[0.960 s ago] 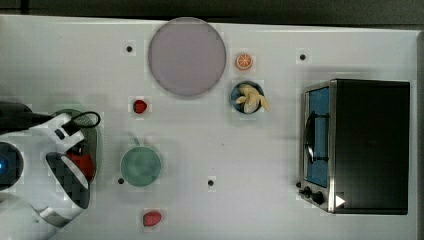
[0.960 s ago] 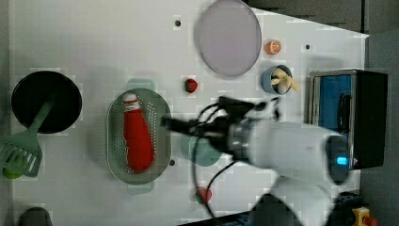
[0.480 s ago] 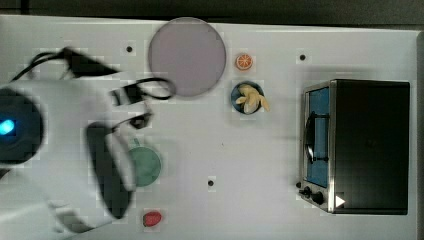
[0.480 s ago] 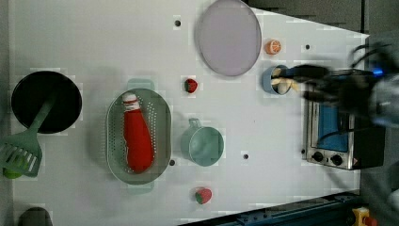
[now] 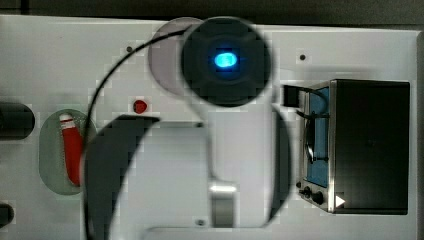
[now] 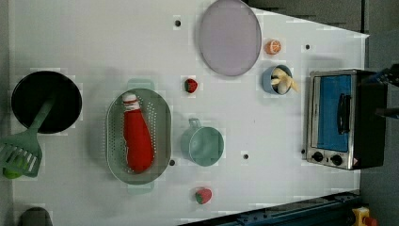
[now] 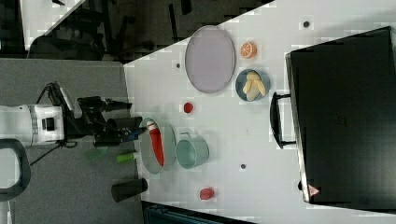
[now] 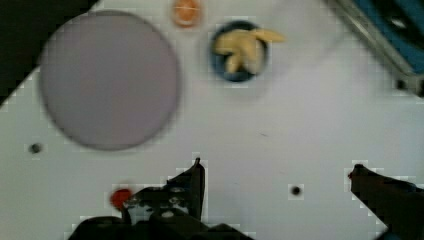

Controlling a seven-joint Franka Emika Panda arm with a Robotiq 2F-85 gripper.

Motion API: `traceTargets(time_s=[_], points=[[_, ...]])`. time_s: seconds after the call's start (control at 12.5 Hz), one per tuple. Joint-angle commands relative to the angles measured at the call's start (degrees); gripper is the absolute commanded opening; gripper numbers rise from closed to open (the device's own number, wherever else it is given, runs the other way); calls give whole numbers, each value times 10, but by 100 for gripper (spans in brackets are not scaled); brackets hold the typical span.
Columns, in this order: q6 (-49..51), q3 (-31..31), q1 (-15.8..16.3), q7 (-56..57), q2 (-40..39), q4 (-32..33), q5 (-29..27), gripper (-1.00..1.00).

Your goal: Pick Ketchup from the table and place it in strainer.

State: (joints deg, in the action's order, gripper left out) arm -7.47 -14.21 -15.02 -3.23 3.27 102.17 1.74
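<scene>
The ketchup (image 6: 137, 141), a slim red bottle with a white cap, lies lengthwise inside the pale green strainer (image 6: 160, 122). In the top view the ketchup (image 5: 71, 150) and strainer (image 5: 50, 150) sit at the left, partly behind my arm (image 5: 200, 170). In the wrist view my gripper (image 8: 277, 172) is open and holds nothing. It hangs over bare white table near the purple plate (image 8: 110, 80) and the banana bowl (image 8: 240, 50). In the right view the arm (image 7: 46, 123) stands to the left of the strainer (image 7: 145, 158).
A teal cup (image 6: 203, 145) stands beside the strainer. Strawberries (image 6: 190, 85) (image 6: 203, 195), an orange half (image 6: 273, 46) and a toaster oven (image 6: 336, 117) are spread over the table. A black pan (image 6: 44, 101) and a green spatula (image 6: 21, 153) lie at the left view's left.
My arm has swung away from the strainer, across the table toward the plate and oven side. The ketchup has stayed lying in the strainer.
</scene>
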Motion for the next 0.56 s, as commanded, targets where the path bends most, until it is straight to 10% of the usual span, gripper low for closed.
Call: traceTargets(time_s=[0.08,0.56], points=[[60,3,7,-6,15,-39,-21,100],[51,22,7,-6,13,-35,-22,100]])
